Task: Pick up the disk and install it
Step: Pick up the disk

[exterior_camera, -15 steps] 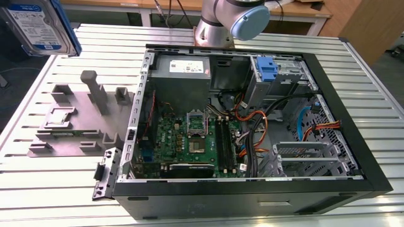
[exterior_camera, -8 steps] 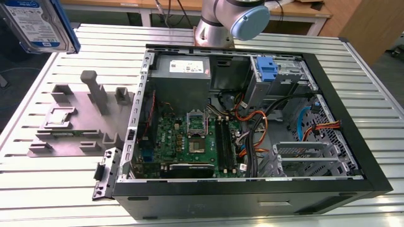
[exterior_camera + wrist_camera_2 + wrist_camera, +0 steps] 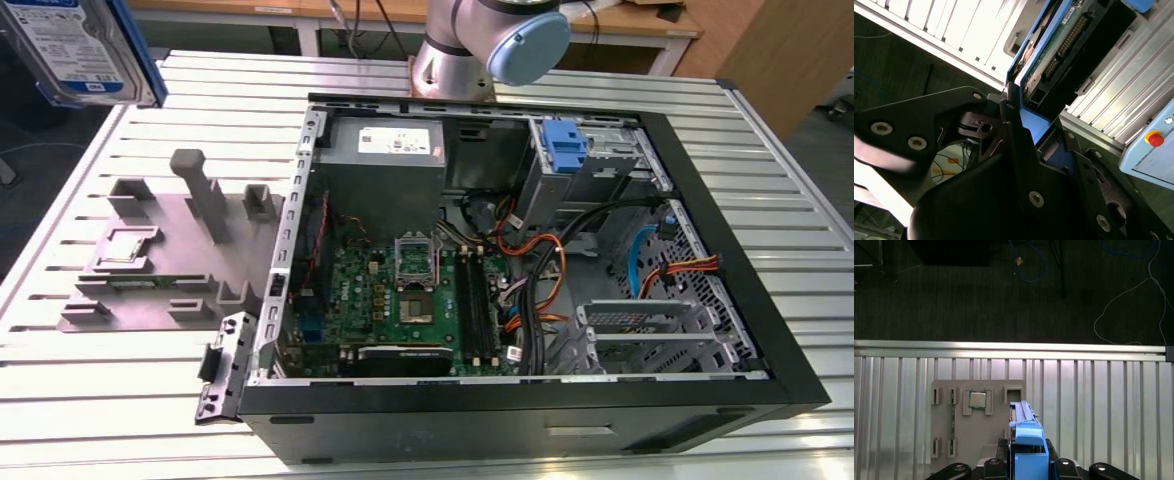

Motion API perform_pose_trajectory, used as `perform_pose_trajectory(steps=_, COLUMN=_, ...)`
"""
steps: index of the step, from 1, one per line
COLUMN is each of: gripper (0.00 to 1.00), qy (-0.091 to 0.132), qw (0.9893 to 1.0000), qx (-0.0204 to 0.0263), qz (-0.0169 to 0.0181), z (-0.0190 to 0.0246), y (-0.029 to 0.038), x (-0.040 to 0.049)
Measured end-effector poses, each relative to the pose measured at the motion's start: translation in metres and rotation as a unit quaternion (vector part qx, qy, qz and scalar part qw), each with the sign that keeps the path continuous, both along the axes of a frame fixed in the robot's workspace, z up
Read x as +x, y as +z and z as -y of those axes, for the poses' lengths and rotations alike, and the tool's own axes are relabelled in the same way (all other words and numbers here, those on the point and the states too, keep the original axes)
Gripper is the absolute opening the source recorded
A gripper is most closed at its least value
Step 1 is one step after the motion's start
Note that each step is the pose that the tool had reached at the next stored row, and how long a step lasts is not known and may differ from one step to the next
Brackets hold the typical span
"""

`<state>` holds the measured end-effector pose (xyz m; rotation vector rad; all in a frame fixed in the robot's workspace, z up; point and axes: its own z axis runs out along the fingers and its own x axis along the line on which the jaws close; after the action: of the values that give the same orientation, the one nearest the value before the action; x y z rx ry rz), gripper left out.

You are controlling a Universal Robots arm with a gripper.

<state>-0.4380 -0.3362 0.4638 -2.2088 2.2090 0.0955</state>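
**A:** Contact: the end effector [image 3: 1039,135] has its black fingers closed on the disk [image 3: 1054,45], with its bright blue carrier and green board seen edge-on. Fingers hide its gripped end.

**B:** Where is it?

**A:** Held aloft. Grey fixture [image 3: 979,435] below, bare counter [image 3: 1104,405] around, then the counter's edge and dark floor [image 3: 954,300]. Open computer case [image 3: 467,430] sits well apart. Exterior view crops the disk's white-and-blue label.

The fixture [image 3: 187,255] sits on the table [image 3: 80,400], exterior view's left of the case [image 3: 507,425].
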Motion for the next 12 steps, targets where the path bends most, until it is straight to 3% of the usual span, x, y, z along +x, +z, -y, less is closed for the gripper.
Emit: perform_pose_trajectory(steps=12, gripper=0.36, qy=0.0, qw=1.0, qx=0.0, qz=0.0, z=0.0, y=0.0149, x=0.0)
